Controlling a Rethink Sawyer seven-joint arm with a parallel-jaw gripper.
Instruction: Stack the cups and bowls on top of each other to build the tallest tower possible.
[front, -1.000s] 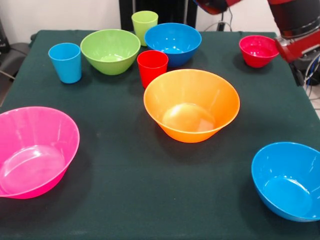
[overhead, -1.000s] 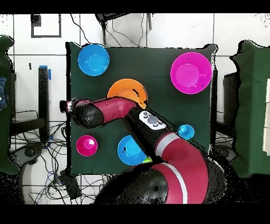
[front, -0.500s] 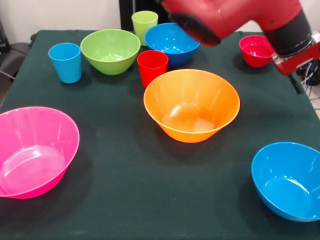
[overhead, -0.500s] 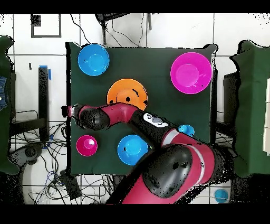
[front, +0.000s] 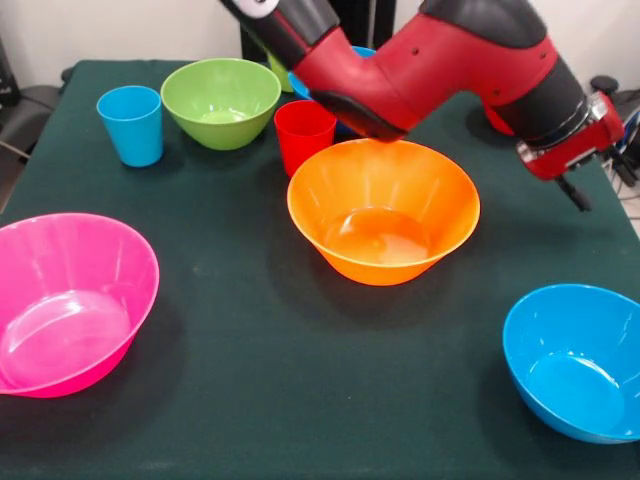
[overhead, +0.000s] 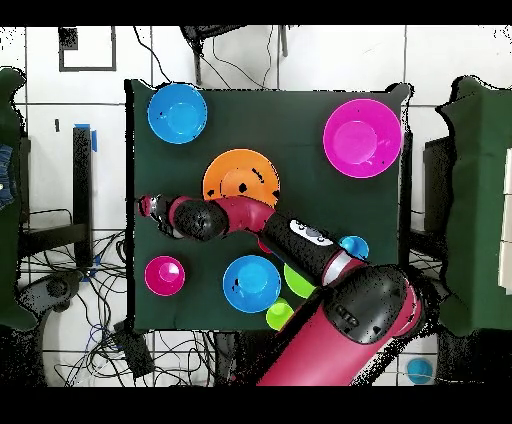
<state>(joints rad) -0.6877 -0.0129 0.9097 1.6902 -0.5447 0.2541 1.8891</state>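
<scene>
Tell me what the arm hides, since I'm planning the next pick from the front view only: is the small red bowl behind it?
Observer: Yes; overhead, the small red bowl sits upright and empty, apart from the gripper.
Operator: And the far blue bowl?
Observer: The blue bowl is beside it, nothing stacked inside.
Operator: The lime cup?
Observer: The lime green cup stands close to that blue bowl, on its robot-base side.

Arm (front: 440, 60) now swung low across the far bowls, tool (front: 578, 190) farther over the table (front: 250, 330).
</scene>
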